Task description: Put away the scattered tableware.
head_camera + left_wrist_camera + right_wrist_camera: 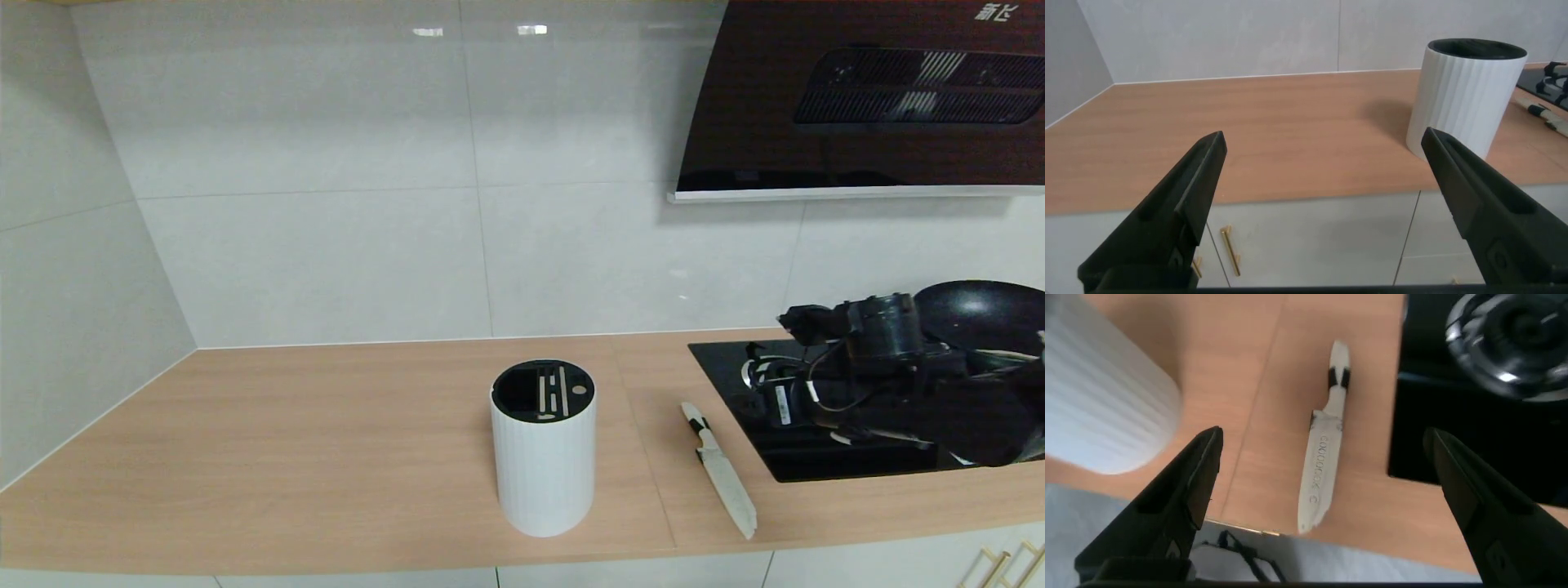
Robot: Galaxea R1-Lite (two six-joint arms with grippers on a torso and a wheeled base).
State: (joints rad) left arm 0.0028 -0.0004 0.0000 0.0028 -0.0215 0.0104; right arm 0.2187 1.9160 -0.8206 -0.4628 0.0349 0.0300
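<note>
Knife [718,469] flat on countertop [286,457], between white slotted holder [544,449] and black cooktop [735,384]; handle toward wall, blade tip near front edge.
Risks (judged): (a) thin blade flat on wood gives the pads little to bite, so a shallow close could skate it toward the edge & off; (b) a grip on the blade rather than the handle would leave it badly angled for the holder's narrow slots; (c) a careless swing could tip the holder, which stands free. Pose: R gripper [1321,441] is raised & aimed down at the knife, jaws spread wide, nothing held; right arm [890,343] is over the cooktop. L gripper [1323,137] sits low before the counter front, jaws likewise wide & empty, facing left of the holder.
</note>
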